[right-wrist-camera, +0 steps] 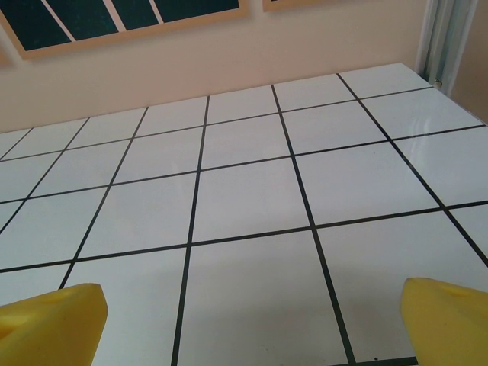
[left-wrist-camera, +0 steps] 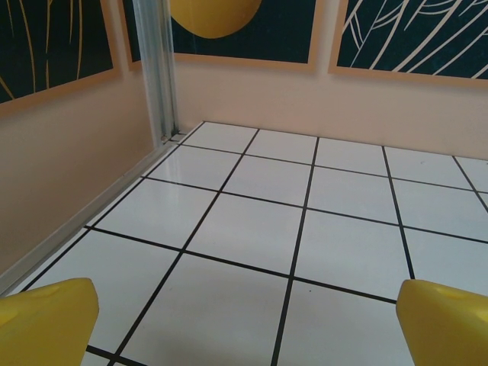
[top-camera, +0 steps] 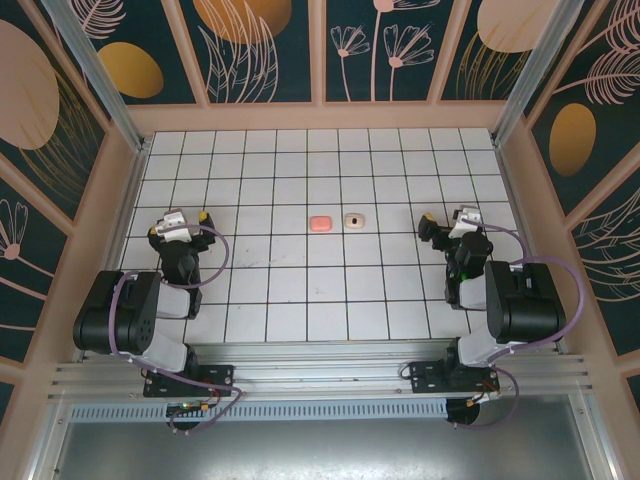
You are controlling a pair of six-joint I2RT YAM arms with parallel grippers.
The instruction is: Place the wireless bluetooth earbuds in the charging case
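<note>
Walls [top-camera: 320,115] box the tiled table [top-camera: 300,290] on three sides. The charging case [top-camera: 320,223] lies mid-table, just beside a beige oval [top-camera: 354,220]. The left gripper [left-wrist-camera: 244,324] and right gripper [right-wrist-camera: 248,320] hang well apart from both, jaws spread wide and empty, bare tiles between.

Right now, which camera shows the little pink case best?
The top external view: the charging case sits in plain sight mid-table, left of the beige oval. Both wrist views look over white tiles toward the walls instead.
</note>
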